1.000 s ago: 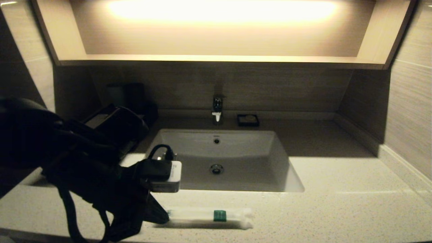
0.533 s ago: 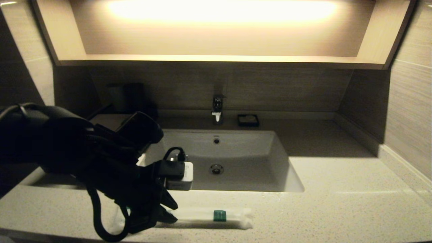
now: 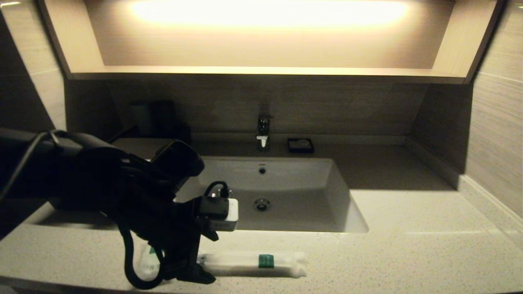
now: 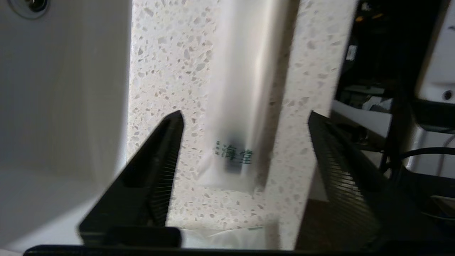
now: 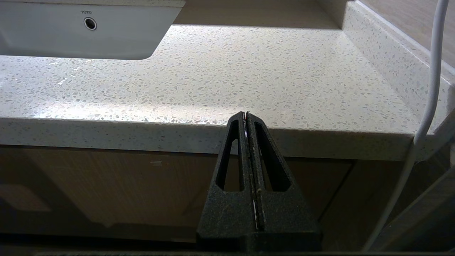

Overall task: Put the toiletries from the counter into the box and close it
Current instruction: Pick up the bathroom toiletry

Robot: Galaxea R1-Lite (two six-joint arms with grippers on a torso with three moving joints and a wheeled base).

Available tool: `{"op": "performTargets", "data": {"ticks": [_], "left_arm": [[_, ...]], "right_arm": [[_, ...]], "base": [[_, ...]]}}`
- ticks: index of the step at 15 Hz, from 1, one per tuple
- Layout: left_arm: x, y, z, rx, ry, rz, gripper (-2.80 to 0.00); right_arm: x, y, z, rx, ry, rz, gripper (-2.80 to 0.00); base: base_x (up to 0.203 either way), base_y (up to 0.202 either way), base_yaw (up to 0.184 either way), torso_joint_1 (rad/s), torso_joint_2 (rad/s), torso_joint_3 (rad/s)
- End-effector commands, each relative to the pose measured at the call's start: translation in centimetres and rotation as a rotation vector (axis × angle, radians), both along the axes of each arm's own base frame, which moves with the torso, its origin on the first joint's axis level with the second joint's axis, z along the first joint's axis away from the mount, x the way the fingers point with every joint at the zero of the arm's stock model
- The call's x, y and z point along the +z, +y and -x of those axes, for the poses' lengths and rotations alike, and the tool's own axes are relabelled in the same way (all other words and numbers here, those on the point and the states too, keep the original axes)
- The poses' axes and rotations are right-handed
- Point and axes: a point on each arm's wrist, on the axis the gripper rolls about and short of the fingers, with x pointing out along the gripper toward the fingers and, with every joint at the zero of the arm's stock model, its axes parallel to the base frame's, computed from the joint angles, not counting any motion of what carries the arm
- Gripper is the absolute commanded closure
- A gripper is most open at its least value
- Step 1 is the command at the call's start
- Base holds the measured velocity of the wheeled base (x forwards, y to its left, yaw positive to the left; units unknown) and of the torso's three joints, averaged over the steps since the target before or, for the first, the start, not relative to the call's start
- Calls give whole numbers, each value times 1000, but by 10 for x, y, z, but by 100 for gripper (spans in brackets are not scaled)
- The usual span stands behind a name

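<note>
The long narrow packet (image 3: 253, 261) lies on the counter (image 3: 408, 253) in front of the sink, its green label facing up. My left gripper (image 3: 204, 257) hovers low over the packet's left end, open. In the left wrist view the packet (image 4: 241, 89) runs between the spread fingers of that gripper (image 4: 245, 115), touching neither. The small pouch (image 3: 149, 261) lies just left of it, partly hidden under my arm, and its edge (image 4: 213, 240) shows near the wrist. The box (image 3: 135, 146) sits at the back left, mostly hidden by the arm. My right gripper (image 5: 246, 115) is shut and empty at the counter's front edge.
The white sunken sink (image 3: 269, 192) lies just behind the packets, with a faucet (image 3: 263, 130) at its far rim. A small black dish (image 3: 300, 145) stands right of the faucet. Dark cups (image 3: 157, 116) stand at the back left. The counter's front edge runs close to the packets.
My left arm has swung right and down to the long packet's left end, and its fingers have gone from shut to open. The small pouch now shows beneath the arm.
</note>
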Motion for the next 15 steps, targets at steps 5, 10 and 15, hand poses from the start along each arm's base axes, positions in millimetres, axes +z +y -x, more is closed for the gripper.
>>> {"op": "performTargets", "data": {"ticks": [5,10,15], "left_arm": [[-4,-1,-3,-3,9,-2,-280],[-3,-3,-5,7,37,-8,-280],[4,-4,-8,28,132,-49,-280]], "right_arm": [[0,0,0,1,2,0,0],[0,0,0,1,2,0,0],[0,0,0,1,1,0,0]], "base": [[0,0,0,0,0,0],[0,0,0,0,0,0],[0,0,0,0,0,0]]}}
